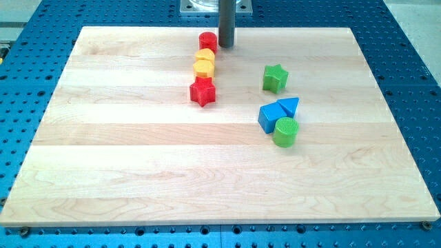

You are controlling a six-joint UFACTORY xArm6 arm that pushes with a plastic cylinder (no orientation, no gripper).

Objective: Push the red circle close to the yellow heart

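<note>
In the camera view, the red circle block [208, 40] is seen touching the yellow heart block [204, 63] on its top side, on the wooden bench [138, 179]. My tip [226, 45] is placed just right of the circle — no jaws are fitted, so their state cannot be told.

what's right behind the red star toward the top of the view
A column of blocks: a yellow block touching the red star, a second yellow block partly covered behind it, then the red circle. My tip stands just right of the circle.
</note>
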